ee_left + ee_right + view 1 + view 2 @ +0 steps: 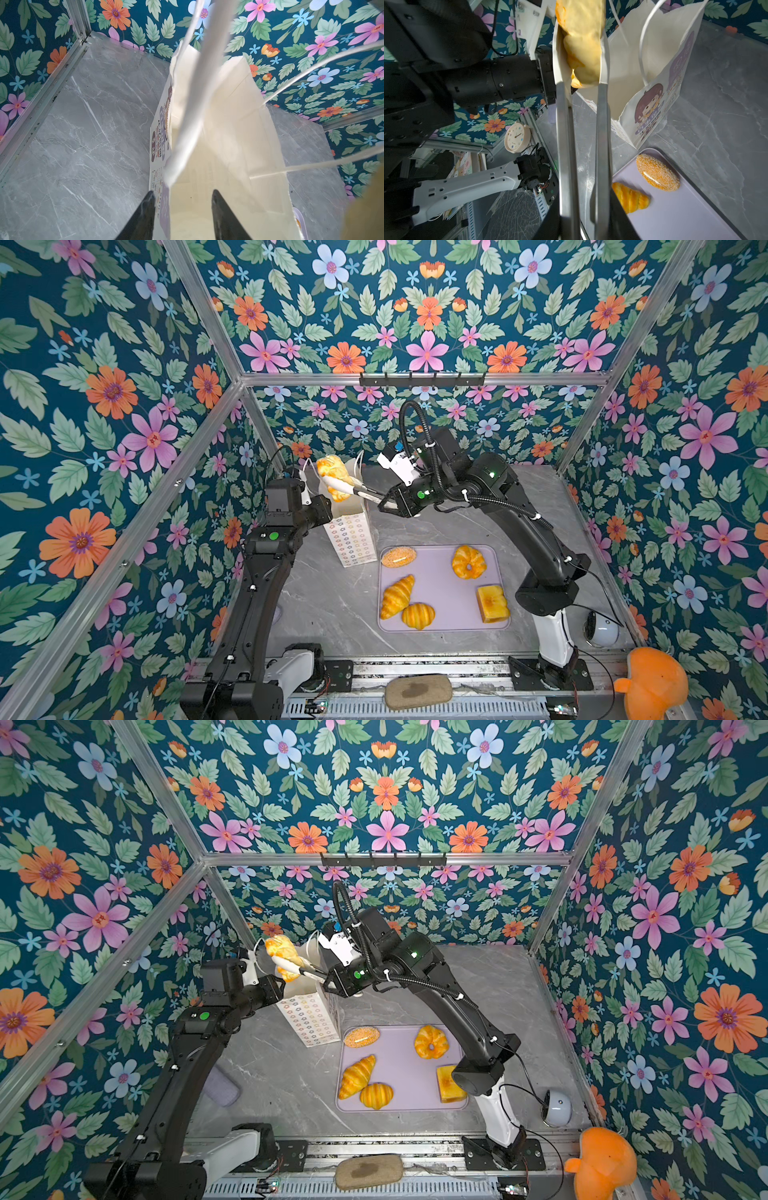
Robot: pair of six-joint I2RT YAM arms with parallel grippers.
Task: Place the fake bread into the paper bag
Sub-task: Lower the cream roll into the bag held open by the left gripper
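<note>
The paper bag [351, 539] stands open by the tray's back left corner, white with rows of small flowers. My left gripper [182, 192] is open at its rim, one finger inside the bag and one outside, the wall between them. My right gripper [384, 502] is shut on metal tongs [564, 135]. The tongs' white tips clamp a flaky twist of fake bread [331, 468] just above the bag's mouth. On the lavender tray [436, 585] lie a speckled oval bun [398, 556], a ring bun [468, 561], a croissant, a round ridged bun and a square toast block [493, 603].
A grey-tan pad [417, 691] lies on the front rail. An orange plush [650, 682] sits at the front right corner, with a white round device [601, 630] behind it. Flowered walls close in the grey marble table [332, 605] on three sides.
</note>
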